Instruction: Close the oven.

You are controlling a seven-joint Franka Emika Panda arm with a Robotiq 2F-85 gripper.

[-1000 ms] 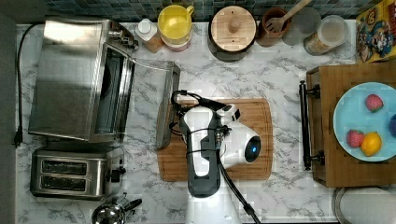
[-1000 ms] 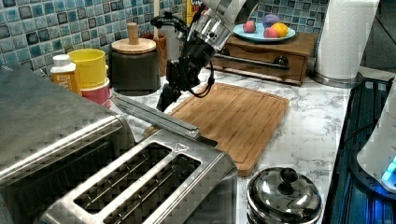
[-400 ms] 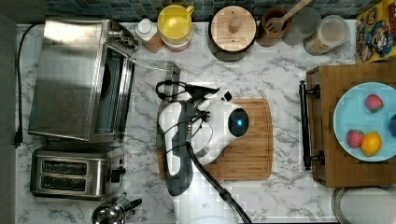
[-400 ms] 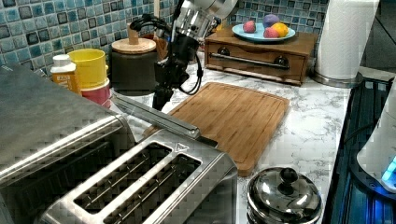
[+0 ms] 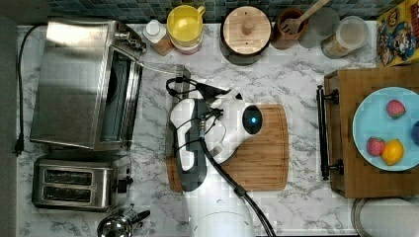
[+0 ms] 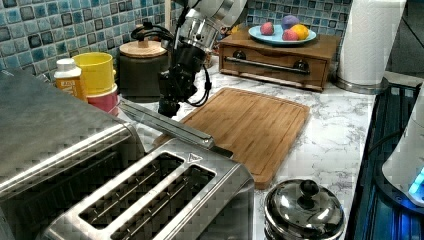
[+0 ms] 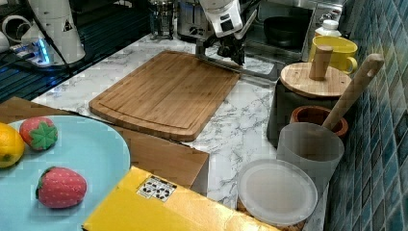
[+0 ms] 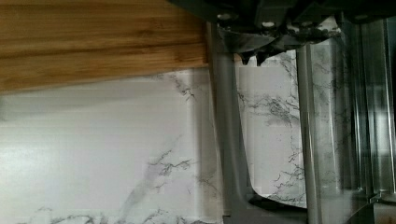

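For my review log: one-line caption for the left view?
Robot hand poised at the far end of the oven door's raised edge, beside a bamboo cutting board.

My own arm (image 5: pixel 190 143) covers part of the oven door's outer edge from the top view, so I cannot tell there how my claw (image 6: pixel 167 106) meets it. In the wrist view my fingertips (image 8: pixel 252 56) are dark stubs cut off by the picture's edge, their gap unclear. The oven (image 6: pixel 55 135) runs off the left view's left edge, its inside dark. The kettle (image 5: pixel 116 226) is cropped in the top view.
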